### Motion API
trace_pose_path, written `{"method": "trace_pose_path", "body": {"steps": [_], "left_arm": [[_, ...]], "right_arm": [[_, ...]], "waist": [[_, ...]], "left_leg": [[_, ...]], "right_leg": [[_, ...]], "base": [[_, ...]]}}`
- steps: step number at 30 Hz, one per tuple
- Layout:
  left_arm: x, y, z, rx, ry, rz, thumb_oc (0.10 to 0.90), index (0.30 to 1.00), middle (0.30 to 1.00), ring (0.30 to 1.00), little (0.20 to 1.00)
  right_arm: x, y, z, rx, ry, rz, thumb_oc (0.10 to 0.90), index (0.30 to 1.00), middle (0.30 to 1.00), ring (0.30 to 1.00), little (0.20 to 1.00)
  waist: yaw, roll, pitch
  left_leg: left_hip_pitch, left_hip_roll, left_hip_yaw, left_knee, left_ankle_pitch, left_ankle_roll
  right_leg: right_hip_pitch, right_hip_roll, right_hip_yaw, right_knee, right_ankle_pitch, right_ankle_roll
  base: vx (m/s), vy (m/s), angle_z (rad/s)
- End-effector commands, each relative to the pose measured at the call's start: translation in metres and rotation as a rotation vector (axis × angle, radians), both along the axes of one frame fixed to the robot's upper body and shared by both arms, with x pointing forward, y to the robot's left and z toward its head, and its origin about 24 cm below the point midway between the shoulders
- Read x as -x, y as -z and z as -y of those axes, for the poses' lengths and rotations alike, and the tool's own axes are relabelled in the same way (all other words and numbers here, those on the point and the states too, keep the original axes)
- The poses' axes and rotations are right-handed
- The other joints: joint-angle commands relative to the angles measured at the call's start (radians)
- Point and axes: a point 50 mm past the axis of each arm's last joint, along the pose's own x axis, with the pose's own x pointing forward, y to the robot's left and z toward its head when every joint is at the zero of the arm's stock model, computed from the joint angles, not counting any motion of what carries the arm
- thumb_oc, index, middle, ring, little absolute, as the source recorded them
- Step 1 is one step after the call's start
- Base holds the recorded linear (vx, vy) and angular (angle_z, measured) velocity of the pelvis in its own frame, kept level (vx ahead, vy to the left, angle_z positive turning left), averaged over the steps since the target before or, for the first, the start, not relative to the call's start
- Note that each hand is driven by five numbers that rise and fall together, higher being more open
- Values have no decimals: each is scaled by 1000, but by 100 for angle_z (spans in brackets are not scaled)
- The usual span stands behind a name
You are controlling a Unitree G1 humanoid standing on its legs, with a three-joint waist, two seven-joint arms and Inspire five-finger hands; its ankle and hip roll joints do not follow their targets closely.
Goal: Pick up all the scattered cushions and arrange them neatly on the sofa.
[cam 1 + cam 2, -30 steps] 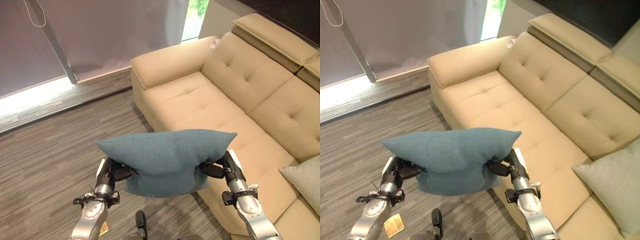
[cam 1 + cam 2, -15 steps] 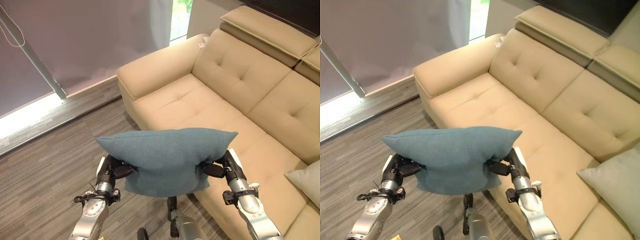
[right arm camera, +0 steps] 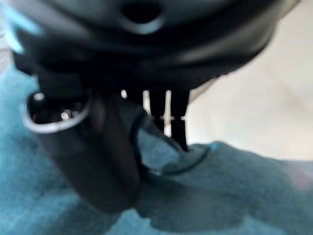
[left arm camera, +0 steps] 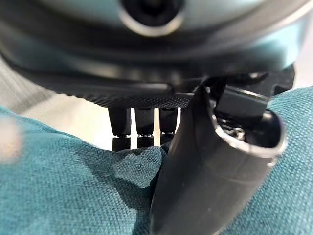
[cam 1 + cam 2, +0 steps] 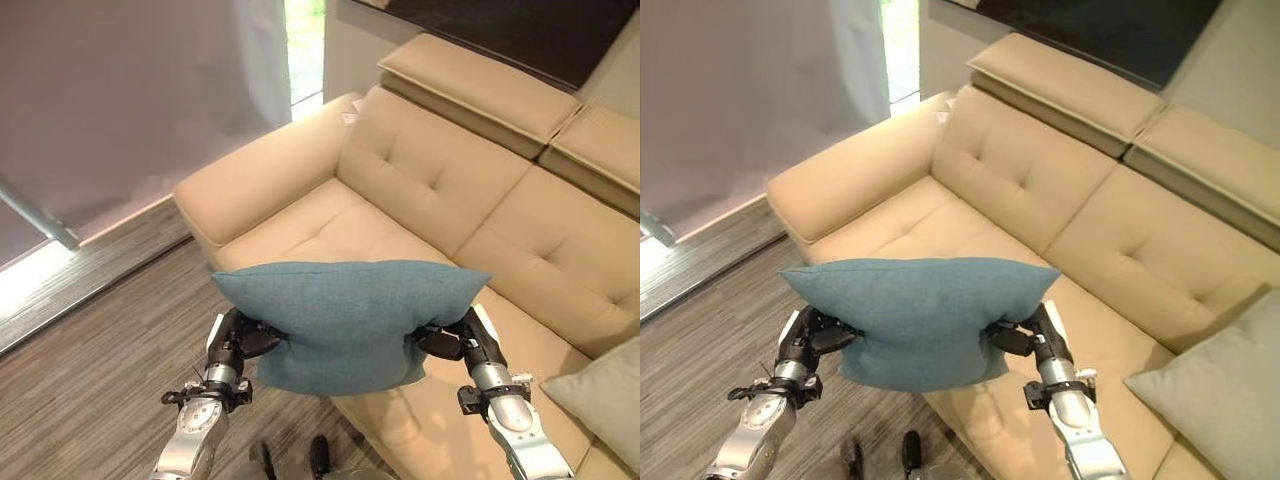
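Observation:
I hold a teal cushion (image 5: 345, 320) in the air between both hands, just in front of the beige sofa (image 5: 430, 190). My left hand (image 5: 235, 345) pinches its left side and my right hand (image 5: 462, 340) pinches its right side. In the left wrist view the thumb (image 4: 205, 171) presses into the teal cloth (image 4: 63, 196) with the fingers behind it. The right wrist view shows the same grip, thumb (image 3: 93, 156) on the cushion (image 3: 234, 196). A grey cushion (image 5: 1215, 395) rests on the sofa seat at the far right.
The sofa's left armrest (image 5: 260, 175) and backrest (image 5: 480, 90) lie ahead. Grey carpet floor (image 5: 90, 380) spreads to the left, with a pale curtain (image 5: 120, 90) and a window sill strip beyond it.
The camera has moved closer to the sofa, so the seat now lies right behind the cushion. Both hands still hold the teal cushion the same way.

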Motion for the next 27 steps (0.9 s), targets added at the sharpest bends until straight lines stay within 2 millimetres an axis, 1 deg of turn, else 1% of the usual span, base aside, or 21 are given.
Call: {"method": "trace_pose_path", "body": {"steps": [1, 3, 4, 5, 7, 8, 9, 11, 13, 14, 15, 17, 19, 20, 21, 22, 23, 24, 25, 26, 27], "left_arm": [[-21, -68, 45, 59, 257, 376, 400, 300, 300, 300, 300], [-21, -69, 45, 48, 270, 379, 400, 300, 300, 300, 300], [-20, -70, 43, 43, 270, 378, 400, 300, 300, 300, 300], [-20, -70, 43, 43, 270, 378, 400, 300, 300, 300, 300], [-20, -72, 41, 37, 271, 385, 400, 300, 300, 300, 300], [-20, -72, 38, 27, 263, 385, 400, 300, 300, 300, 300], [-20, -72, 38, 27, 262, 385, 400, 300, 300, 300, 300], [-22, -75, 34, 20, 243, 397, 400, 300, 300, 300, 300], [-25, -77, 31, 14, 221, 408, 400, 300, 300, 300, 300], [-26, -78, 28, 13, 205, 414, 400, 300, 300, 300, 300], [-25, -78, 27, 16, 197, 413, 400, 300, 300, 300, 300], [-25, -77, 26, 21, 191, 412, 400, 300, 300, 300, 300], [-24, -76, 25, 26, 184, 408, 400, 300, 300, 300, 300], [-25, -76, 25, 31, 181, 410, 400, 300, 300, 300, 300], [-26, -76, 28, 38, 189, 409, 400, 300, 300, 300, 300], [-26, -76, 28, 38, 189, 409, 400, 300, 300, 300, 300], [-27, -73, 31, 39, 202, 399, 400, 300, 300, 300, 300], [-27, -74, 33, 45, 205, 403, 400, 300, 300, 300, 300], [-27, -74, 35, 48, 216, 407, 400, 300, 300, 300, 300], [-26, -75, 38, 61, 230, 409, 400, 300, 300, 300, 300], [-26, -75, 38, 60, 231, 409, 400, 300, 300, 300, 300]], "right_arm": [[-16, -54, -33, -78, -157, 311, 400, 300, 300, 300, 300], [-15, -52, -33, -84, -158, 304, 400, 300, 300, 300, 300], [-14, -51, -36, -94, -166, 298, 400, 300, 300, 300, 300], [-14, -51, -36, -94, -166, 297, 400, 300, 300, 300, 300], [-15, -52, -39, -99, -177, 302, 400, 300, 300, 300, 300], [-18, -54, -44, -102, -194, 310, 400, 300, 300, 300, 300], [-18, -54, -44, -103, -194, 310, 400, 300, 300, 300, 300], [-23, -59, -50, -100, -220, 331, 400, 300, 300, 300, 300], [-28, -64, -58, -110, -244, 353, 400, 300, 300, 300, 300], [-29, -65, -61, -117, -254, 357, 400, 300, 300, 300, 300], [-30, -66, -63, -118, -262, 357, 400, 300, 300, 300, 300], [-32, -67, -64, -120, -268, 358, 400, 300, 300, 300, 300], [-33, -68, -65, -118, -275, 362, 400, 300, 300, 300, 300], [-33, -68, -65, -117, -276, 364, 400, 300, 300, 300, 300], [-31, -66, -62, -119, -265, 358, 400, 300, 300, 300, 300], [-31, -66, -62, -119, -265, 358, 400, 300, 300, 300, 300], [-30, -65, -59, -108, -254, 351, 400, 300, 300, 300, 300], [-29, -64, -57, -109, -243, 349, 400, 300, 300, 300, 300], [-27, -63, -52, -103, -227, 349, 400, 300, 300, 300, 300], [-23, -60, -45, -98, -201, 335, 400, 300, 300, 300, 300], [-23, -60, -45, -99, -201, 336, 400, 300, 300, 300, 300]], "waist": [[6, 33, -72], [-3, 36, -90], [-6, 36, -102], [-3, 35, -102], [-5, 35, -107], [-4, 36, -102], [-1, 35, -102], [0, 37, -92], [4, 41, -82], [11, 43, -84], [13, 46, -90], [16, 47, -99], [16, 53, -99], [14, 57, -96], [-3, 55, -91], [-2, 55, -91], [-12, 49, -93], [-14, 42, -89], [-18, 39, -92], [-27, 31, -89], [-29, 29, -92]], "left_leg": [[46, 5, 1, -20, 60, 17], [77, -1, 4, -22, 53, 27], [105, -3, 31, -23, 36, 39], [106, -3, 34, -23, 35, 40], [123, -7, 60, -10, 8, 58], [139, -8, 85, 1, -17, 76], [139, -8, 88, 1, -19, 77], [148, -6, 116, 10, -36, 94], [158, 3, 147, 18, -50, 106], [181, 8, 180, 10, -63, 111], [199, 10, 198, -5, -66, 108], [228, 9, 227, -31, -69, 102], [262, 7, 244, -50, -79, 99], [274, 8, 251, -59, -81, 97], [287, 1, 238, -55, -89, 95], [287, 1, 238, -55, -89, 95], [285, -9, 230, -46, -92, 95], [276, -12, 232, -13, -101, 92], [268, -11, 236, 20, -111, 83], [225, 21, 237, 159, -123, 48], [219, 20, 236, 160, -120, 48]], "right_leg": [[52, -76, 8, 65, -130, 100], [55, -90, 25, 79, -137, 104], [55, -103, 42, 98, -143, 114], [55, -103, 45, 99, -144, 114], [50, -117, 63, 138, -147, 131], [24, -122, 84, 206, -144, 150], [22, -122, 87, 209, -145, 150], [-33, -126, 98, 303, -112, 181], [-83, -135, 75, 379, -92, 201], [-111, -160, -3, 398, -85, 205], [-118, -172, -54, 373, -93, 198], [-129, -176, -137, 298, -106, 182], [-143, -176, -211, 247, -94, 177], [-169, -179, -247, 237, -79, 176], [-164, -169, -225, 212, -80, 178], [-163, -169, -225, 211, -80, 179], [-151, -154, -187, 185, -78, 170], [-137, -154, -172, 168, -71, 167], [-119, -156, -176, 147, -70, 162], [-87, -155, -172, 131, -75, 142], [-91, -156, -173, 129, -71, 141]], "base": [[253, 151, -42], [274, 208, -41], [217, 177, -31], [200, 182, -37], [142, 189, -61], [104, 178, -62], [70, 165, -50], [32, 97, -67], [71, 116, -80], [144, 130, -106], [160, 112, -98], [135, 34, -82], [128, 3, -69], [166, -44, -54], [118, -48, -37], [109, -63, -2], [50, -55, 2], [65, -86, 12], [75, -139, 13], [45, -112, 19], [33, -112, 25]]}}
